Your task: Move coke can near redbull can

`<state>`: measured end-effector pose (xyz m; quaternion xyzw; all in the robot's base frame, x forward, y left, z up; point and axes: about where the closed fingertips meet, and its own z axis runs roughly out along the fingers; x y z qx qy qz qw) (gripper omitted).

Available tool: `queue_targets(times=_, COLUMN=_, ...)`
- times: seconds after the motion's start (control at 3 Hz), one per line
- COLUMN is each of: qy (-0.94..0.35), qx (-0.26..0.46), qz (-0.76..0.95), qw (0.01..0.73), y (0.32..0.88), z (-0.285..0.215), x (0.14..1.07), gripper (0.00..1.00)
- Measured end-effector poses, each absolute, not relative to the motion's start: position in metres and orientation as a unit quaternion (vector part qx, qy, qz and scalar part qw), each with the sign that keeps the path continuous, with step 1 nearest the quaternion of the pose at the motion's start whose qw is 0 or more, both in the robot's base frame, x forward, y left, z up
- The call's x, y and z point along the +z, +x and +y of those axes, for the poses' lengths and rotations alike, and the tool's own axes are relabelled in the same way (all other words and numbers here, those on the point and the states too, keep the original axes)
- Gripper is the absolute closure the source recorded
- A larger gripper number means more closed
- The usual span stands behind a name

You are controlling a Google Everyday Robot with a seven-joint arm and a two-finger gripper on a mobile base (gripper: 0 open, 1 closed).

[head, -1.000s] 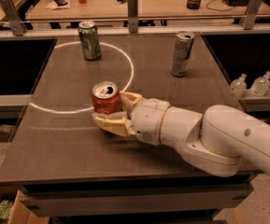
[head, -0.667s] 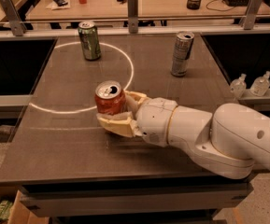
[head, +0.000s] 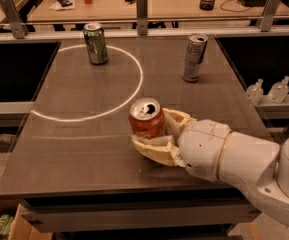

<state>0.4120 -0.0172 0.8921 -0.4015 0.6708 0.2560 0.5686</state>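
Pincer (head: pixel 152 129), clamped tight around the coke can (head: pixel 146 119), has dragged it right toward frame centre, so it's closer to the redbull can (head: pixel 195 57) upper right but not near yet.

The gripper (head: pixel 151 130) around the coke can (head: pixel 143 123) hides the can's lower side.

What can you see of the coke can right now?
The coke can is red-orange metal with a silver top and a dark opening in it. It stands upright near the table's front middle, held in the tool, whose cream fingers press its near and far sides. Whether its base touches the table I cannot tell.
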Motion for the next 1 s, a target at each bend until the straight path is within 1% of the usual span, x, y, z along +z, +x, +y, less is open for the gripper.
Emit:
queue_targets(times=0.33, qy=-0.371, qx=0.209, qz=0.697, qw=0.577, y=0.391, z=-0.056, x=0.887, gripper=1.00)
queue_targets(times=0.67, qy=-0.320, qx=0.145, qz=0.719, qw=0.599, y=0.380, z=-0.103, x=0.890, gripper=1.00)
queue_targets(times=1.0, qy=-0.267, qx=0.072, qz=0.732, qw=0.623, y=0.384, z=-0.154, x=0.901, gripper=1.00)
